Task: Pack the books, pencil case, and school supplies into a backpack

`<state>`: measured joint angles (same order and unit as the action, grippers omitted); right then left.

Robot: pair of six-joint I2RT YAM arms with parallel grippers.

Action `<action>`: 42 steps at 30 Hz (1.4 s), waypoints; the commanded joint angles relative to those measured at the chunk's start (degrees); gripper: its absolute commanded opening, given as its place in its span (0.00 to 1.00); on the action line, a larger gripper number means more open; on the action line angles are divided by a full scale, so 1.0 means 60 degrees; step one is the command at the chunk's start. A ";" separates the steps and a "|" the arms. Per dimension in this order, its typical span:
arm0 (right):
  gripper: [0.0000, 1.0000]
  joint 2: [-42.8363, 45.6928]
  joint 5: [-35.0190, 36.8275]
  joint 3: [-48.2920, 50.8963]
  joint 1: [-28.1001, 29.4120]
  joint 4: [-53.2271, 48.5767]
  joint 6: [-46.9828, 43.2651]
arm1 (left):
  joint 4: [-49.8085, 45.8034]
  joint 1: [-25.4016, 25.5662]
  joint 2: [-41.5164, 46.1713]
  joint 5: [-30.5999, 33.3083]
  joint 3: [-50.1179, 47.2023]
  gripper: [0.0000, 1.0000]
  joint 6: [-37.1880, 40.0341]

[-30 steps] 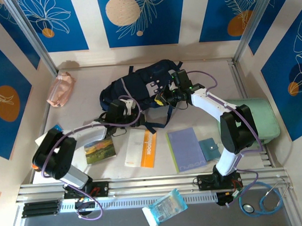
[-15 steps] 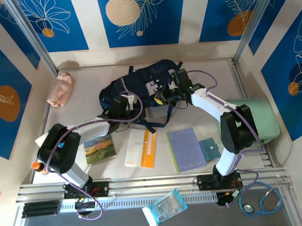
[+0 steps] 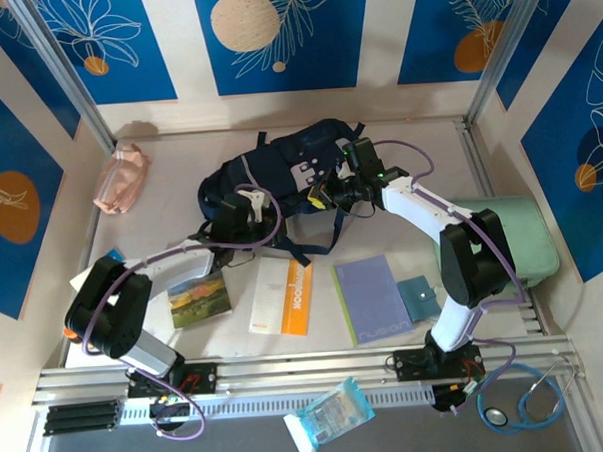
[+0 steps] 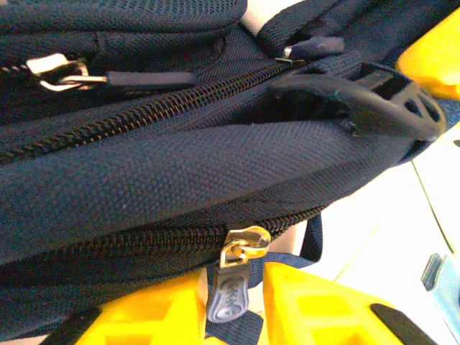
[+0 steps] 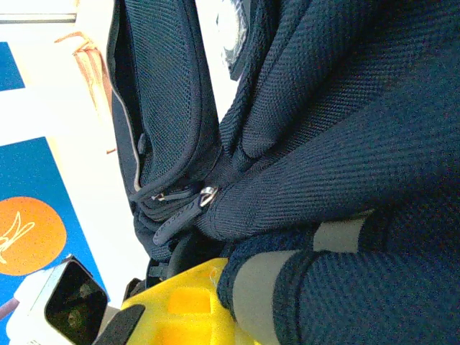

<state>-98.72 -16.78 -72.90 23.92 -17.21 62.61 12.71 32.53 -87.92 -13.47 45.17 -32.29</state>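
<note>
1. The navy backpack lies slumped at the far middle of the table, with its grey-white patches facing up.
2. The left gripper is at the backpack's near left side. Its yellow fingers stand close on either side of a blue zipper pull, which hangs from a silver slider.
3. The pull touches one finger and sits just beside the other. The left wrist view is too tight for me to tell whether they actually pinch it.
4. To the left of the slider the zipper teeth are meshed.
5. The right gripper is clenched on a fold of fabric at the backpack's near right side. In the right wrist view, dark cloth and a grey patch bunch against its yellow finger.
6. The three books lie flat in a row on the near table, outside the backpack. They are the green book, the white book with an orange band and the lavender notebook.
7. The teal pad lies just beside the notebook's right edge.
8. The pink pencil pouch rests at the far left by the wall, well apart from the backpack.
9. The mint-green case sits at the right edge, behind the right arm.
10. A plastic-wrapped packet and a stethoscope lie in front of the arm bases.
</note>
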 commanded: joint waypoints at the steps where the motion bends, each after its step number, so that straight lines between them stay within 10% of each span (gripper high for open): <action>1: 0.00 0.0002 -0.0675 -0.0284 -0.0025 0.0415 0.0083 | -0.0118 0.0062 0.0286 -0.0011 -0.0132 0.29 0.0271; 20: 0.00 -0.0001 -0.0734 -0.0268 0.0027 0.0438 0.0165 | 0.0411 0.0067 -0.0557 0.0151 0.0529 0.33 0.0125; 42: 0.00 -0.0031 -0.0479 -0.0241 -0.0141 0.0298 -0.0004 | -0.0498 0.0060 0.0434 0.0560 -0.0173 0.00 0.0314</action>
<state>-98.91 -16.97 -72.90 23.64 -17.21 63.05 12.27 32.73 -87.74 -11.44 45.01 -31.33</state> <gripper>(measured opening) 0.056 0.091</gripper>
